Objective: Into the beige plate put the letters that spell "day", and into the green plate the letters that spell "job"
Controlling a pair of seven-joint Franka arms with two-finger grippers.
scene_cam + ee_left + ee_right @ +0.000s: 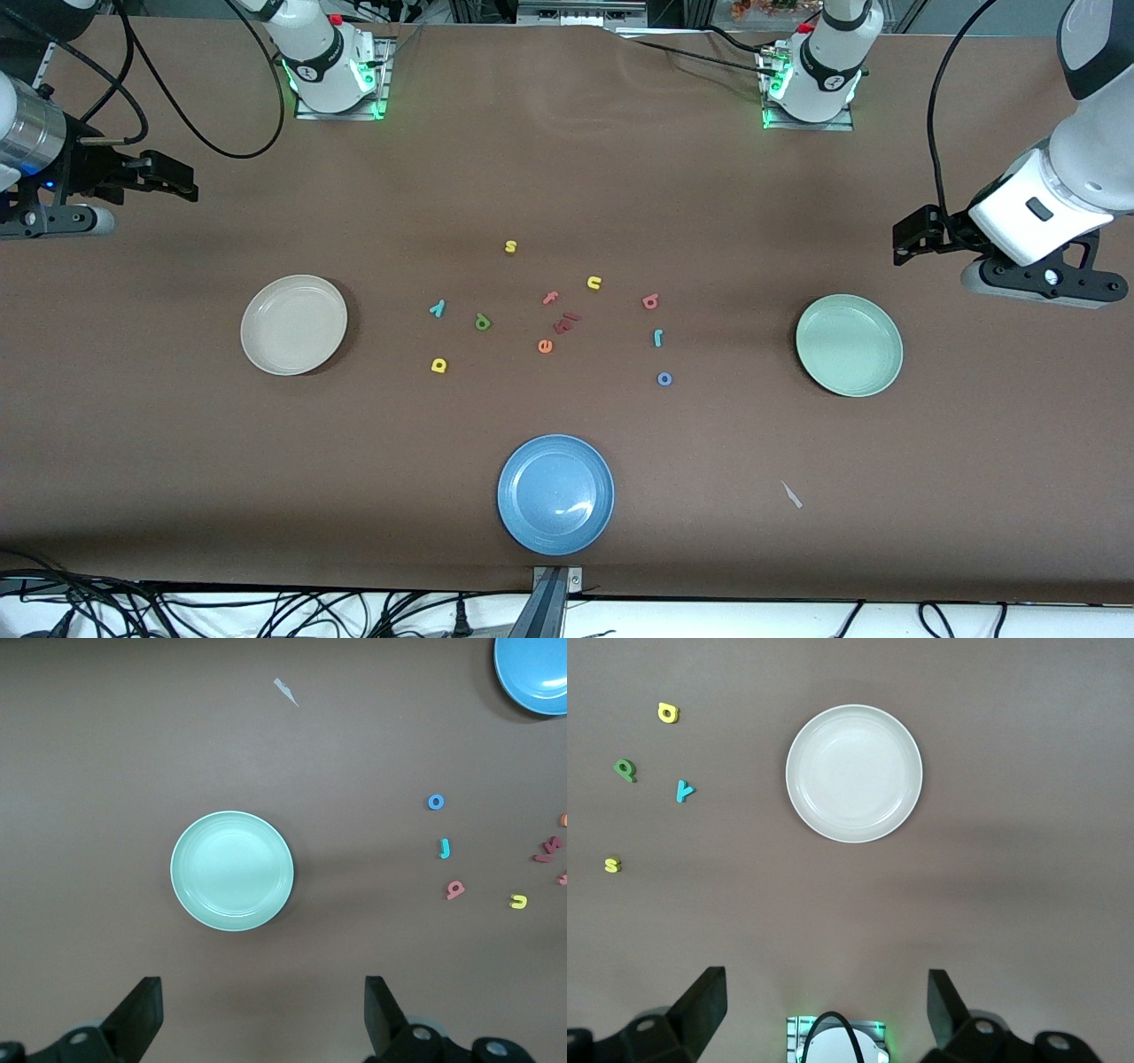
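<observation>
While both of your arms wait high over the ends of the brown table (177, 461), every foam letter lies loose between the plates. Your left gripper (264, 1014) hangs with its black fingers (142, 1010) spread wide and nothing between them, over bare tabletop beside the round pale mint-green shallow plate (849, 346), which holds nothing. Your right gripper (827, 1010) hangs over the tabletop at the other end, released just as wide and grasping nothing, near the round cream-beige shallow plate (294, 324), also without letters.

Toward the right arm's end of the cluster lie the tiny teal foam y (437, 307), the dark green foam letter with loop and stem (482, 322) just beside it, and the yellow foam letter with a closed loop (438, 364), nearest the front camera of the three. All three lie apart from the beige plate.

Toward the left arm's end lie the salmon-pink foam b (650, 301), the teal hooked foam j (658, 337) and the blue ring-shaped foam o (664, 378), in a loose line running toward the front camera, well apart from the green plate.

Between the two groups you see a yellow foam s (510, 246), a yellow foam u (594, 283), a pink foam f (550, 298), a dark red foam piece (565, 322) and an orange foam e (545, 346). Nearest the front camera sits a round blue shallow plate (555, 494), with a small pale scrap (791, 494) on the table toward the left arm's end.
</observation>
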